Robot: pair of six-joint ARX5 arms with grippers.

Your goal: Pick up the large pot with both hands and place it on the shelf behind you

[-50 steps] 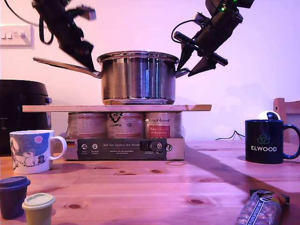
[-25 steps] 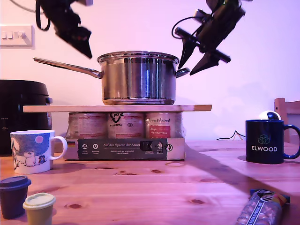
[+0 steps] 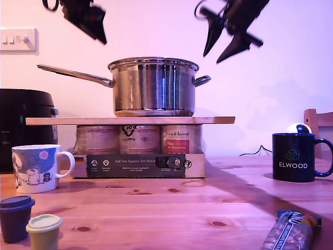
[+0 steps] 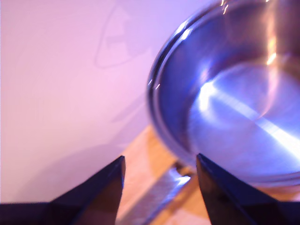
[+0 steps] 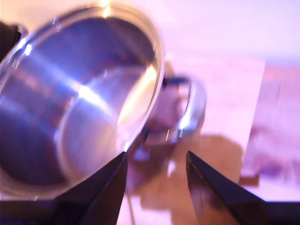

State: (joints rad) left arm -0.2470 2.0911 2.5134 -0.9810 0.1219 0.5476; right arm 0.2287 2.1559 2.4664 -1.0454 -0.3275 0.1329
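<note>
On the shelf (image 3: pixel 130 120), the large pot (image 3: pixel 153 86) stands upright, long handle toward the exterior view's left, loop handle toward its right. Tins and a carton (image 3: pixel 138 165) carry the board over the pine table (image 3: pixel 171 208). Both grippers hang above, clear of the pot: first gripper (image 4: pixel 159 187) over the long handle (jaws parted, empty), second gripper (image 5: pixel 156 185) over the loop handle, likewise spread and empty.
</note>
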